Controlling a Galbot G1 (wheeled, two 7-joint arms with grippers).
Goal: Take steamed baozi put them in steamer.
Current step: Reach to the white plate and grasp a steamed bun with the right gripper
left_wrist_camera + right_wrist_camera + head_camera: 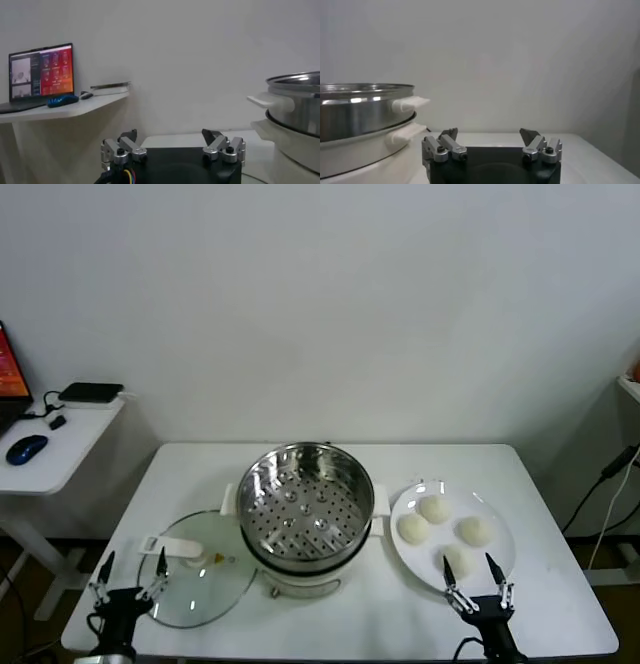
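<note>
**Buns Waiting, Both Tools Parked Wide**

Four steamed baozi point(438, 531) resting on a white plate point(500, 534) toward the tabletop's point(330, 629) right edge, just beside the empty steamer point(305, 509). Right tool point(479, 582) spread wide, holding nothing, at the front edge near the plate, presumably ready for a first pick. Left tool point(128, 576) likewise open and empty at the front-left corner, over the glass lid point(197, 584).

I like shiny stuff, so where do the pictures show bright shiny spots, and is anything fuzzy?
Head view: the steamer glints brightly along its steel wall, and the glass lid shows faint reflections. Left wrist view: the laptop screen glows and looks soft. Right wrist view: light streaks run along the steamer's rim, and the nearby right gripper looks slightly blurry.
</note>
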